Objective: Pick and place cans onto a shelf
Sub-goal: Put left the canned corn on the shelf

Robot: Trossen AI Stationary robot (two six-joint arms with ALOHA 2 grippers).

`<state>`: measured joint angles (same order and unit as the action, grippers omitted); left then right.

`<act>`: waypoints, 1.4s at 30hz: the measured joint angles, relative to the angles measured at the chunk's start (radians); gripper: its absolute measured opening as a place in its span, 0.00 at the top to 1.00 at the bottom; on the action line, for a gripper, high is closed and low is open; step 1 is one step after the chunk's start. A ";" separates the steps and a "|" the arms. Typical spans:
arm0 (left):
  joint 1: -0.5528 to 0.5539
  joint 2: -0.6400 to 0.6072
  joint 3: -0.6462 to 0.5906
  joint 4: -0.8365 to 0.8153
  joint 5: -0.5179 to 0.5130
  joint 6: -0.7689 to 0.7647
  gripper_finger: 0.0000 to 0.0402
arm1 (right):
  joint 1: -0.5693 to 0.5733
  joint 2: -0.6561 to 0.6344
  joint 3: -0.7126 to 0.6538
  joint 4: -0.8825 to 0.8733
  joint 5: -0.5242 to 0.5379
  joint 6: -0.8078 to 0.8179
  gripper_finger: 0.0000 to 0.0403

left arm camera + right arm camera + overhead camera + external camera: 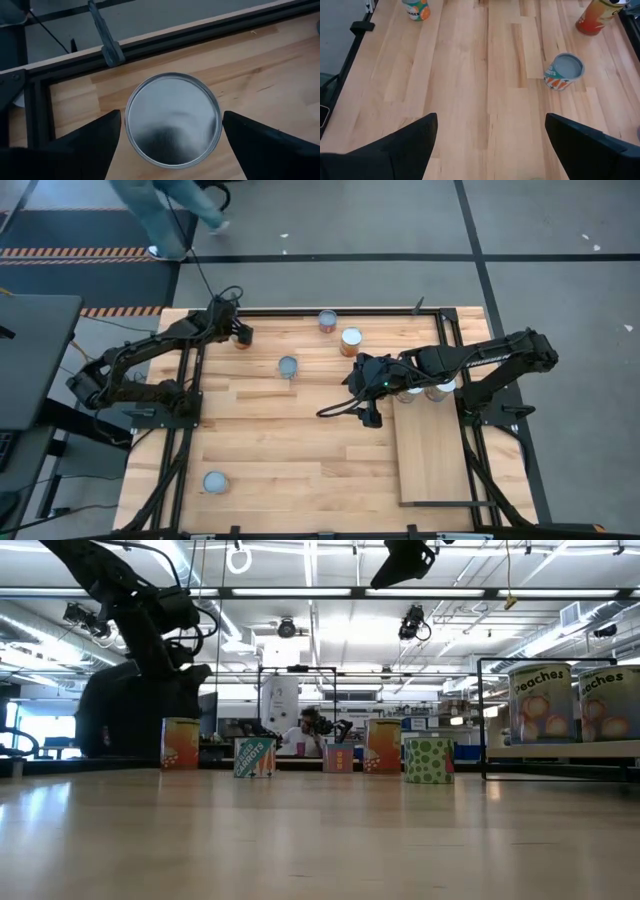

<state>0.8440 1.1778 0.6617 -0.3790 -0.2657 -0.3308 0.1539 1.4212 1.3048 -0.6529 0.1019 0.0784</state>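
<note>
My left gripper (242,334) hangs open over an orange-labelled can (172,120) that stands upright at the table's far left. One finger is on each side of the can's silvery top, and I see no touch. My right gripper (370,416) is open and empty above the table's middle (490,145), just left of the shelf (435,455). Two "peaches" cans (540,700) stand on the shelf's far end. Loose cans stand on the tabletop: two at the far middle (328,320) (351,340), one blue-grey (288,366), and one near the front left (215,482).
A black frame rail (150,45) runs along the table's far edge, just beyond the left gripper's can. The shelf's near half (435,480) is bare board. A person (165,215) stands on the floor beyond the table's far left corner.
</note>
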 joint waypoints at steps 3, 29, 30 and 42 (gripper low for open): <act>0.000 0.000 0.000 -0.002 0.000 -0.004 0.11 | 0.000 0.000 0.000 0.000 -0.001 0.000 0.06; -0.021 0.002 -0.292 0.511 -0.064 0.115 0.18 | 0.000 0.000 0.000 0.000 0.002 -0.004 0.06; -0.028 0.002 -0.292 0.528 -0.063 0.133 0.21 | 0.000 0.000 0.000 0.001 0.006 -0.009 0.06; -0.326 -0.115 -0.151 0.397 0.020 0.156 0.27 | 0.031 -0.072 0.001 -0.137 0.065 0.015 0.06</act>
<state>0.5181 1.0629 0.5109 0.0179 -0.2461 -0.1748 0.1854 1.3494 1.3056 -0.7901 0.1673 0.0934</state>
